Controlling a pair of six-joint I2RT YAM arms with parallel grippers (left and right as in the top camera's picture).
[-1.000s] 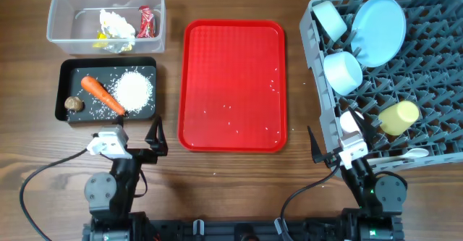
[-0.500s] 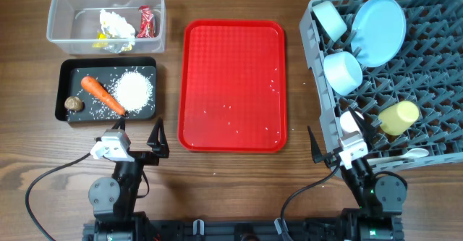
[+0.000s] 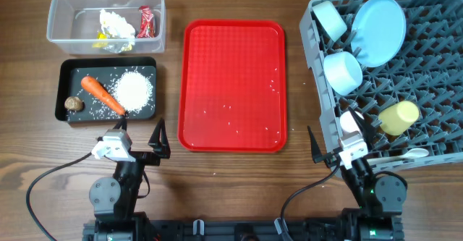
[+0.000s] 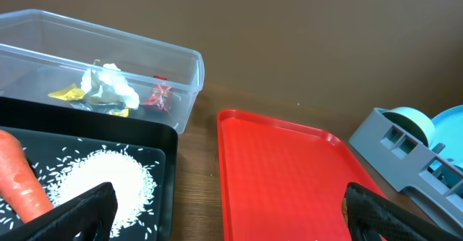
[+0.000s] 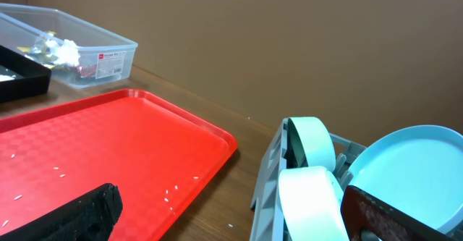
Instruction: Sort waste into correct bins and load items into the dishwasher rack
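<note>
The clear tub (image 3: 72, 9) at the far left of the table holds a crumpled white tissue (image 3: 116, 24), a yellow wrapper (image 3: 110, 44) and a red wrapper (image 3: 147, 22). Just in front of it sits the black tray (image 3: 69, 71). This tray holds a heap of white rice (image 3: 133, 90), an orange carrot (image 3: 101, 96) lying diagonally beside the heap, and a small brown lump (image 3: 73, 104) near the carrot's far end.

On the right, the grey dishwasher rack (image 3: 434, 74) carries the dishes. A pale blue plate (image 3: 380, 27) leans among the pegs at the far side. One pale blue bowl (image 3: 330, 18) is tipped in the far left corner, and a second bowl (image 3: 342, 72) sits nearer along the left wall. A yellow cup (image 3: 399, 116) lies on its side, and a white spoon (image 3: 412, 154) rests at the near edge.

Between the bins and the rack lies the flat red tray (image 3: 231, 53), bare except for a few scattered rice grains (image 3: 224, 109).

The left gripper (image 3: 139, 132) hovers just in front of the black tray's near right corner, beside the red tray's near left corner. Its fingers are spread wide and hold nothing. It touches none of the waste.

The right gripper (image 3: 341, 136) sits at the rack's near left corner. Its jaws are also wide apart and empty, with the spoon just to its right.
</note>
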